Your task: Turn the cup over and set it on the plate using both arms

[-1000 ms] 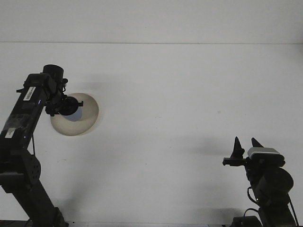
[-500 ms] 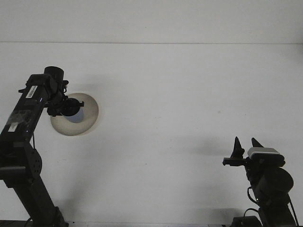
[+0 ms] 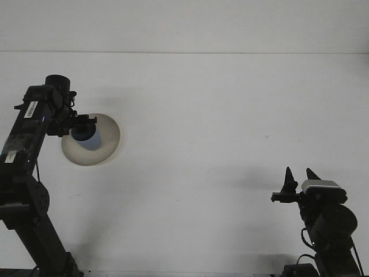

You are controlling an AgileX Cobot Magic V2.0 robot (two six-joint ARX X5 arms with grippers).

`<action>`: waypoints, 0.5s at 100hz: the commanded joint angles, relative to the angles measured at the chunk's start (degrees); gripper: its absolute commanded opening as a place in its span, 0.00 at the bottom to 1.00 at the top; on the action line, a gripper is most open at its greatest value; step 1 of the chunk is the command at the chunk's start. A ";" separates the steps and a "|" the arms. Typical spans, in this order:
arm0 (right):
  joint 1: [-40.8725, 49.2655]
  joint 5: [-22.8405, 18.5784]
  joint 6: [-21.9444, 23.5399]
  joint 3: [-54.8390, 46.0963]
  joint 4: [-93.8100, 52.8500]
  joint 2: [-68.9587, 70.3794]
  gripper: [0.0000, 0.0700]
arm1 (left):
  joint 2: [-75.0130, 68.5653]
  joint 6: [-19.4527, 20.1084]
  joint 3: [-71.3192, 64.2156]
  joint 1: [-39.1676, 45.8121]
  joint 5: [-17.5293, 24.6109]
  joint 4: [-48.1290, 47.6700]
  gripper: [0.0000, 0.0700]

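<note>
Left of frame: cup (image 3: 87, 139) stands on plate (image 3: 101, 144). Left pincer (image 3: 81, 122) at its top, grip unclear. Right pincer (image 3: 300, 175), lower right, parted, holds nothing. White surface (image 3: 219, 115).

The plate (image 3: 98, 150) is the landmark: it lies on the desk (image 3: 219, 115), far over on the left side and about midway between the near and far edges. The cup (image 3: 87, 139) stands on the plate, toward its left part. The left gripper (image 3: 81, 125) hangs just left of the plate's middle, right above the cup and close against its top, with the left arm running from there down to the near left corner. The right gripper (image 3: 300, 176) sits well apart from the plate, far to the right and nearer the front edge, its jaws pointing up and spread apart.
</note>
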 commanded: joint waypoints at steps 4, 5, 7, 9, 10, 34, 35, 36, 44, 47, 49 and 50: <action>0.04 -0.02 -0.63 0.04 0.48 0.09 0.54 | -0.46 -0.35 4.07 0.15 1.53 -1.66 0.45; 0.04 -0.02 -0.63 0.04 0.48 0.09 0.54 | -0.59 -0.35 4.35 0.15 1.62 -1.81 0.45; 0.04 -0.02 -0.63 0.04 0.48 0.09 0.54 | -0.96 -0.35 4.76 0.15 1.73 -1.99 0.45; 0.04 -0.02 -0.63 0.04 0.48 0.09 0.54 | -1.46 -0.35 5.07 0.15 1.73 -2.14 0.45; 0.04 -0.02 -0.63 0.04 0.48 0.09 0.54 | -1.73 -0.35 5.18 0.15 1.73 -2.21 0.45; 0.04 -0.02 -0.63 0.04 0.48 0.09 0.54 | -10.40 -1.22 5.11 0.15 1.73 -3.26 0.44; 0.04 -0.02 -0.63 0.04 0.48 0.09 0.54 | -10.86 -1.27 5.11 0.15 1.73 -3.26 0.44; 0.04 0.00 -0.63 0.04 0.48 0.09 0.54 | -11.34 -1.31 5.09 0.15 1.73 -3.23 0.44; 0.04 -0.02 -0.63 0.04 0.46 0.09 0.54 | -15.02 -1.49 5.03 0.11 1.73 -3.10 0.44; 0.04 -0.02 -0.63 0.04 0.46 0.09 0.54 | -16.48 -1.70 5.01 0.00 1.73 -3.10 0.44; 0.04 -0.02 -0.63 0.04 0.46 0.09 0.54 | -17.42 -1.88 5.01 -0.13 1.73 -3.04 0.44; 0.04 -0.02 -0.63 0.04 0.46 0.09 0.54 | -17.90 -1.90 5.01 -0.20 1.73 -3.02 0.44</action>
